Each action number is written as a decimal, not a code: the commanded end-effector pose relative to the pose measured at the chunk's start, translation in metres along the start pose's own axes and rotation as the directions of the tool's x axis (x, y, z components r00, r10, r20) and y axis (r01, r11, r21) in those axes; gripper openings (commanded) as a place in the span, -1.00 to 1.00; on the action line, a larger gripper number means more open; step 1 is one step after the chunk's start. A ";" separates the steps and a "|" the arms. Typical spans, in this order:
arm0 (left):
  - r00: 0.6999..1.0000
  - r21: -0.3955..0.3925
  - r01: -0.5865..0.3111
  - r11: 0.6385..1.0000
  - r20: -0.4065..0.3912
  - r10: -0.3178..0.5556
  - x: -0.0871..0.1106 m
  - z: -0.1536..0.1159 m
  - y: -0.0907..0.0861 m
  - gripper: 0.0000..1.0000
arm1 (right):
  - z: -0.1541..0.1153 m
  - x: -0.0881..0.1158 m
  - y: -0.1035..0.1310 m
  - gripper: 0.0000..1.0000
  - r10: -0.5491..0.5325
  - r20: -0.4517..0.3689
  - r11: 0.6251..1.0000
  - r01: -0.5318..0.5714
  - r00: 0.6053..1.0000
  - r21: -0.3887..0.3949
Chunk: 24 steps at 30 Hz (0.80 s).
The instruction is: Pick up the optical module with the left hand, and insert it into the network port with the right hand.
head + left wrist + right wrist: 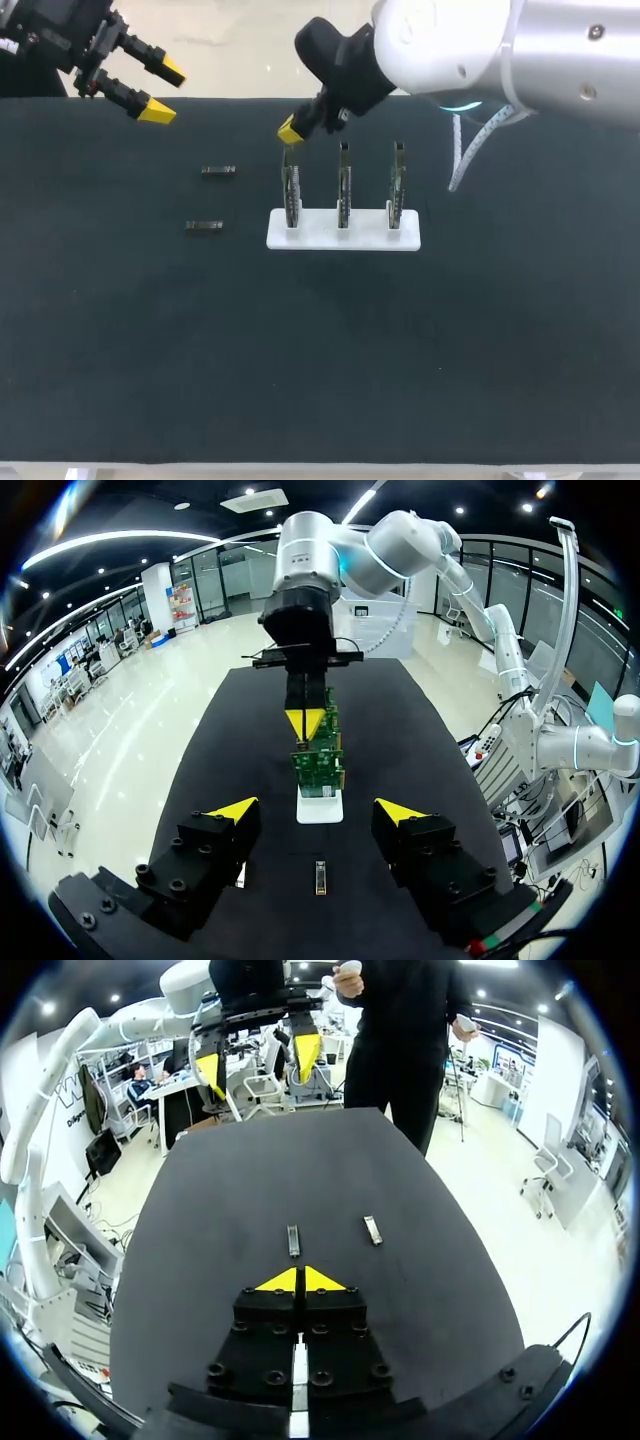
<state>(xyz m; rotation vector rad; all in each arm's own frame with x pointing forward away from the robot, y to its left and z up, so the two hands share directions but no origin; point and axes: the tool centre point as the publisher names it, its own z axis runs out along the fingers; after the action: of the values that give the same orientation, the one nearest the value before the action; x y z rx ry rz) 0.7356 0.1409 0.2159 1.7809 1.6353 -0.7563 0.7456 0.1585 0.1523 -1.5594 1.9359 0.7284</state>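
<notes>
And there was the right arm (520,45): a fat, rounded shell in glossy silver-white, with small dark bolt heads (596,32) set into it. A thin ring (462,104) of cyan light glowed at its joint, and a white cable (463,150) hung below it. It narrowed to a matte black wrist (335,55), then the right gripper (290,130), black with wedge-shaped yellow tips. The left gripper (165,92) was the same story: blocky black fingers (215,845), yellow triangles on the ends, round black socket screws (170,875) dotted over each mount. A touch of red and green showed on its base.
</notes>
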 end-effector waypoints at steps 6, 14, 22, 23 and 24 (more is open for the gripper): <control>1.000 0.002 0.001 1.000 -0.003 -0.001 0.000 0.000 0.001 1.00 | -0.032 -0.025 -0.002 -1.00 -0.042 -0.016 0.999 0.042 0.999 0.024; 1.000 0.002 0.001 1.000 -0.003 -0.001 0.000 0.000 0.001 1.00 | -0.068 -0.012 -0.007 -1.00 -0.035 -0.019 0.999 0.036 0.999 0.014; 1.000 0.002 0.001 1.000 -0.003 -0.001 0.000 0.000 0.001 1.00 | -0.110 0.012 -0.017 -1.00 -0.058 -0.022 0.998 0.058 0.998 0.030; 1.000 0.002 0.001 1.000 -0.003 -0.001 0.000 0.000 0.001 1.00 | -0.115 0.015 -0.018 -1.00 -0.065 -0.022 0.997 0.065 0.998 0.030; 1.000 0.002 0.001 1.000 -0.003 -0.001 0.000 0.000 0.001 1.00 | -0.120 0.019 -0.020 -1.00 -0.068 -0.019 0.997 0.069 0.997 0.026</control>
<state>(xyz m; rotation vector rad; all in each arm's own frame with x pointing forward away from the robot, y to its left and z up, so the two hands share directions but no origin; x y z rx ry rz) 0.7356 0.1409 0.2159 1.7809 1.6352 -0.7563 0.7613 0.0776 0.2185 -1.6253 1.9073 0.6462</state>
